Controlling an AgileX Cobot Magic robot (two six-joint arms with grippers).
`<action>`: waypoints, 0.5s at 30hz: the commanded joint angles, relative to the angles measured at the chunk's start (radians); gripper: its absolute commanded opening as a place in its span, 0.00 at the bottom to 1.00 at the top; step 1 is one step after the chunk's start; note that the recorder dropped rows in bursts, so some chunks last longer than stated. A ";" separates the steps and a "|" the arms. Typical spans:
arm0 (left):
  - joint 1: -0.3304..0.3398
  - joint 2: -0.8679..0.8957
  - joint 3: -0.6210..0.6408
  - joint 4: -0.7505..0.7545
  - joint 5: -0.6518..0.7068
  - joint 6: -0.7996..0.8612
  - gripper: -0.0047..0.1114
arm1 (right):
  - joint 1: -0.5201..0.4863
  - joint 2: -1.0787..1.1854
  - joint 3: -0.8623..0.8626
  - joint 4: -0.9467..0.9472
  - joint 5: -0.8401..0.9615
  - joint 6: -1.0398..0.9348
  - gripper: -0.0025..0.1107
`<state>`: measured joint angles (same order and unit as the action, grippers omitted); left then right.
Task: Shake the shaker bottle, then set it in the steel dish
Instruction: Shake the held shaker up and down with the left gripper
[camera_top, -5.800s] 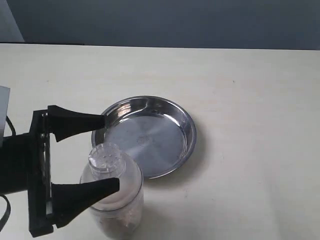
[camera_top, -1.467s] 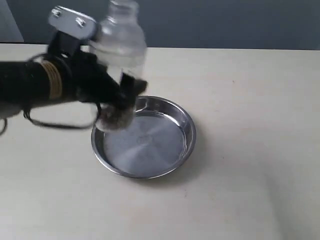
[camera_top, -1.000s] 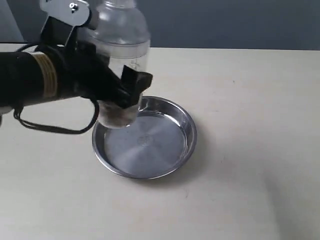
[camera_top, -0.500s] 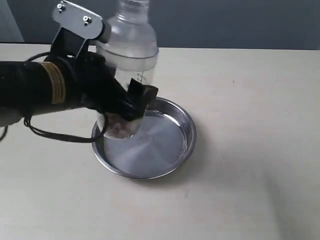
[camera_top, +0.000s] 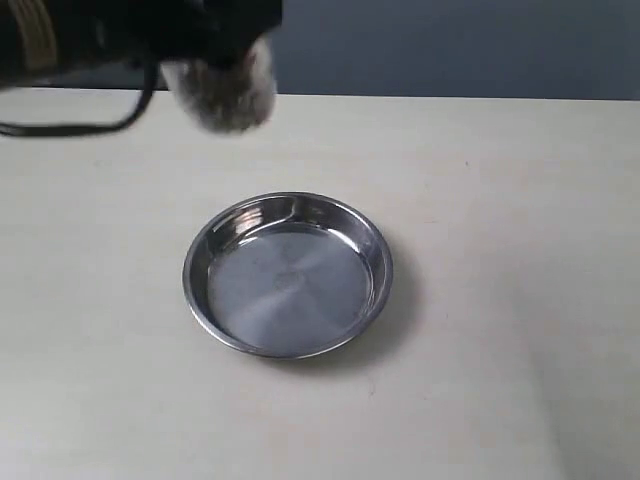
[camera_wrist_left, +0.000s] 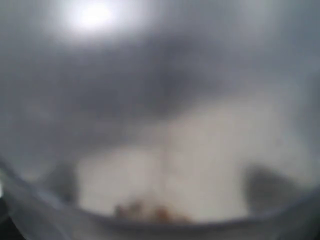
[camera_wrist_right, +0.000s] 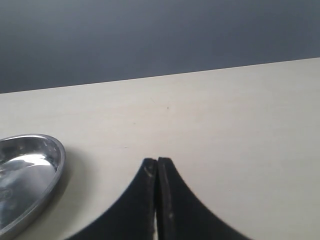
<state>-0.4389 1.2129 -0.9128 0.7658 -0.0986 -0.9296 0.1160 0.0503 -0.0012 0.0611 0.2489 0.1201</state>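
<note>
The shaker bottle (camera_top: 222, 92) shows only as a blurred clear base with brown and beige bits, high at the top left of the exterior view. Its upper part is cut off by the frame edge. My left gripper (camera_top: 235, 25) is shut on it, well above and behind the steel dish (camera_top: 290, 285), which lies round and shiny on the table with nothing in it. In the left wrist view the bottle (camera_wrist_left: 165, 165) fills the frame out of focus and hides the fingers. My right gripper (camera_wrist_right: 157, 162) is shut on nothing, beside the dish (camera_wrist_right: 30, 165).
The pale table (camera_top: 500, 300) spreads around the dish. A dark grey wall (camera_top: 450, 45) runs behind its far edge. The left arm's black body with a cable (camera_top: 70, 40) crosses the top left corner.
The left arm has swung the bottle sharply up and back, from just over the dish's left rim to the top left edge of the view. The dish has not moved.
</note>
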 joint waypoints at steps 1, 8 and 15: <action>-0.019 0.080 0.107 -0.023 0.118 -0.036 0.04 | 0.003 0.004 0.001 -0.004 -0.016 -0.004 0.01; -0.062 -0.050 0.053 0.056 -0.094 -0.031 0.04 | 0.003 0.004 0.001 -0.004 -0.016 -0.004 0.01; -0.067 0.060 0.129 0.041 -0.151 -0.030 0.04 | 0.003 0.004 0.001 -0.004 -0.012 -0.004 0.01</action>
<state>-0.5024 1.2923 -0.7601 0.8078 -0.1529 -0.9493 0.1160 0.0503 -0.0012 0.0628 0.2464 0.1201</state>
